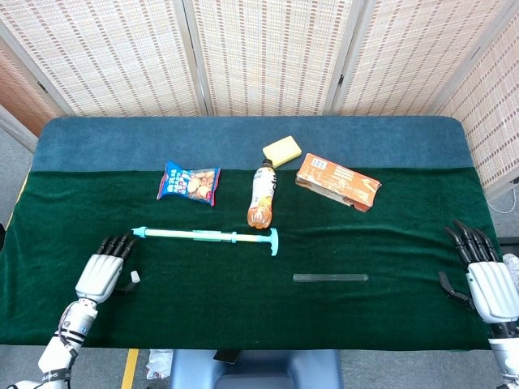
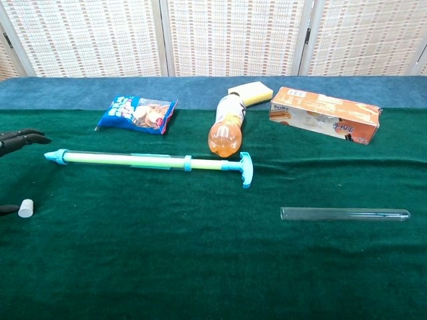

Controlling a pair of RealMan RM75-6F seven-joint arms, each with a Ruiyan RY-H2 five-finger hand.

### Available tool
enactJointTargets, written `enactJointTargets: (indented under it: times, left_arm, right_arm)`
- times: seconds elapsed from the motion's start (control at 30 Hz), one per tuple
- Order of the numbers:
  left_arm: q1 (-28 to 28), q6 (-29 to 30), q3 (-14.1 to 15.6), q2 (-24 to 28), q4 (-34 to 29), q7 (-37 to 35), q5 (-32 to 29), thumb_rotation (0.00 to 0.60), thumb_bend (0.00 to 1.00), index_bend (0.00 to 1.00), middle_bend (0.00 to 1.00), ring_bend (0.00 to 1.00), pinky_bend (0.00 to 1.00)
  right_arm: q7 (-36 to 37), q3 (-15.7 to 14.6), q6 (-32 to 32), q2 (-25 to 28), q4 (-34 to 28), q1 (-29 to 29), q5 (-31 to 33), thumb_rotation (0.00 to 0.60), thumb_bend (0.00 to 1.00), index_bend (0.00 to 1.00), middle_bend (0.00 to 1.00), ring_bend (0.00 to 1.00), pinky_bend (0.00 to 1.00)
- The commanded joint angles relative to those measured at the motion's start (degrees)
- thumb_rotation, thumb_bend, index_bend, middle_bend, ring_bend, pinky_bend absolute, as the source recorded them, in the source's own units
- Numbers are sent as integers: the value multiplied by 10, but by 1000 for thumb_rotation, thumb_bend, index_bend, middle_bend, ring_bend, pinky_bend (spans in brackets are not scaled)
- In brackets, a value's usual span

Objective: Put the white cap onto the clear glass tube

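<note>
The small white cap [image 1: 135,276] [image 2: 26,208] lies on the green cloth near the front left. My left hand [image 1: 104,270] hovers just left of it, fingers extended and apart, its thumb tip close beside the cap; in the chest view only its fingertips [image 2: 21,139] show at the left edge. The clear glass tube [image 1: 330,278] [image 2: 345,215] lies flat at the front right, far from the cap. My right hand [image 1: 486,279] stays open at the table's right edge, well right of the tube.
A long teal-and-green pump [image 1: 207,236] [image 2: 150,162] lies across the middle, just behind the cap. Behind it are a blue snack bag [image 1: 189,182], an orange drink bottle [image 1: 262,197], a yellow sponge [image 1: 281,150] and an orange carton [image 1: 337,181].
</note>
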Motion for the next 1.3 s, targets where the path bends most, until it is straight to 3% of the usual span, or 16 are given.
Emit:
enactJointTargets:
  times: [0.03, 0.57, 1.3]
  left_arm:
    - [-5, -5, 0, -9, 8, 2, -3, 600, 268, 0, 0, 0, 0]
    - [-17, -17, 0, -45, 55, 23, -30, 600, 269, 0, 0, 0, 0]
    - [-40, -33, -40, -53, 83, 16, -90, 600, 269, 0, 0, 0, 0]
  right_arm:
    - [2, 0, -1, 0, 1, 0, 1, 600, 493, 28, 30, 21, 0]
    - [3, -2, 5, 0, 3, -5, 2, 600, 493, 27, 30, 22, 0]
    - [1, -3, 2, -1, 3, -9, 9, 600, 493, 27, 30, 21, 0]
